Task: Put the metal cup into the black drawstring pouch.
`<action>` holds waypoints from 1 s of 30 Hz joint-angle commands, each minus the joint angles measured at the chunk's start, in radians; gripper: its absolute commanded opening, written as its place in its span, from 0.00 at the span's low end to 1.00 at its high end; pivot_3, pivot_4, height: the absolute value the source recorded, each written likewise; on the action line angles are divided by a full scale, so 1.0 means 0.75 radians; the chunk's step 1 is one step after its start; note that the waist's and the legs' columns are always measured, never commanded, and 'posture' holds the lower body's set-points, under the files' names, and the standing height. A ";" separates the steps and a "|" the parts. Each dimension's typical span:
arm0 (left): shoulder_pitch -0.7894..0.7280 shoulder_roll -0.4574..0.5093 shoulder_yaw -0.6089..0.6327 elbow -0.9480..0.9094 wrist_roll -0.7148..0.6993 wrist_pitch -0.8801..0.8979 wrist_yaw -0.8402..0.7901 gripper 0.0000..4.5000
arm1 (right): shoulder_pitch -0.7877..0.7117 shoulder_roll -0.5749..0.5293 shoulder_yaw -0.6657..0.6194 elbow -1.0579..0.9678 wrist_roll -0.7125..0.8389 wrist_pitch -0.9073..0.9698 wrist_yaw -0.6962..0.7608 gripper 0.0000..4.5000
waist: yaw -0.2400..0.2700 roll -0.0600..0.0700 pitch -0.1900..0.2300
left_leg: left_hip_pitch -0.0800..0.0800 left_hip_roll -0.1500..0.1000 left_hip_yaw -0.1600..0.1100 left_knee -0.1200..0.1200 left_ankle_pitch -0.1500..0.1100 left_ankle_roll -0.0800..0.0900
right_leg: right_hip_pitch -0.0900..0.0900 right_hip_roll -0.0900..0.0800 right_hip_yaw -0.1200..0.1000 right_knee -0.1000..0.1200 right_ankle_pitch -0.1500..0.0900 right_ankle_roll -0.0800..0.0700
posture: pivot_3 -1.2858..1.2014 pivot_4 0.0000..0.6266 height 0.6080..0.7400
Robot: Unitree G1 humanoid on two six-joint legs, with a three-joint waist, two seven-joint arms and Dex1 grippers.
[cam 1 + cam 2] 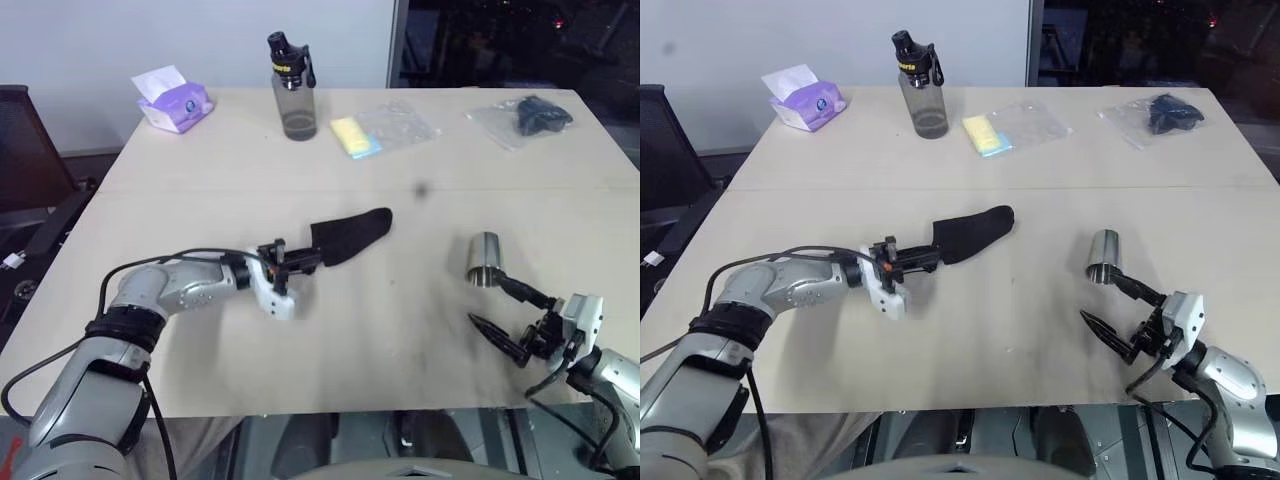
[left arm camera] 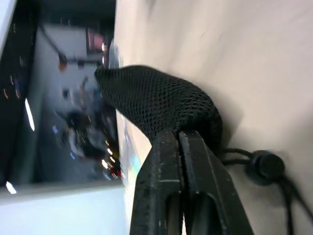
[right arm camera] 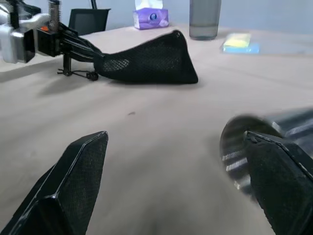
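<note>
The black drawstring pouch (image 1: 350,236), soft mesh fabric, lies flat mid-table, tapered end toward two o'clock. The metal cup (image 1: 485,259), shiny and straight-sided, sits at about three o'clock of it, seemingly on its side.

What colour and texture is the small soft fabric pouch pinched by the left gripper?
Black, open mesh weave; the small soft fabric pouch shows best in the left wrist view.

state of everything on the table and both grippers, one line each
left gripper: shut on the black drawstring pouch's end
black drawstring pouch: lying flat
right gripper: open, beside the cup
metal cup: on its side
bottle: upright, capped
tissue pack: tissue sticking out
</note>
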 commanded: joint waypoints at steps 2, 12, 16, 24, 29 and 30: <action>0.035 -0.124 0.062 -0.041 -0.768 0.309 -0.462 0.00 | -0.073 0.005 0.057 -0.105 -0.077 -0.021 -0.062 1.00 | -0.003 0.000 0.000 | -0.001 0.000 0.000 0.001 0.000 0.000 | 0.000 0.000 0.000 0.001 0.000 0.000 | 0.52 0.24 1.00; 0.061 -0.385 0.460 -0.765 -1.857 1.999 -0.415 0.00 | -0.195 0.055 -0.032 -0.073 -0.211 -0.142 -0.318 1.00 | -0.009 -0.001 0.000 | 0.000 -0.001 -0.006 0.005 0.000 0.000 | 0.000 0.001 0.000 0.010 0.000 0.000 | 0.52 0.24 1.00; -0.009 -0.481 0.583 -0.855 -2.009 2.366 -0.190 0.00 | -0.162 0.000 -0.042 0.028 -0.375 -0.146 -0.408 1.00 | -0.008 -0.001 0.000 | 0.000 -0.003 -0.009 0.005 0.000 0.000 | 0.000 0.001 -0.002 0.010 0.000 0.000 | 0.52 0.24 1.00; -0.099 -0.655 0.813 -0.895 -2.247 2.811 0.147 0.00 | -0.217 -0.009 -0.013 0.140 -0.507 -0.016 -0.595 1.00 | -0.035 -0.001 0.000 | 0.001 -0.003 -0.009 0.005 0.000 0.000 | 0.000 0.001 -0.001 0.011 0.000 -0.001 | 0.52 0.24 1.00; -0.106 -0.696 0.885 -0.911 -2.337 2.958 0.238 0.00 | -0.231 0.003 -0.020 0.130 -0.473 0.049 -0.633 0.64 | -0.034 -0.001 0.000 | 0.001 -0.003 -0.010 0.005 0.000 0.000 | 0.000 0.002 -0.001 0.012 0.000 -0.001 | 0.52 0.24 1.00; -0.099 -0.701 0.884 -0.926 -2.336 2.956 0.232 0.00 | -0.229 0.009 -0.022 0.126 -0.466 0.058 -0.640 0.53 | -0.034 -0.002 0.000 | 0.001 -0.003 -0.009 0.005 0.000 0.000 | 0.000 0.002 -0.001 0.011 -0.001 -0.001 | 0.52 0.24 1.00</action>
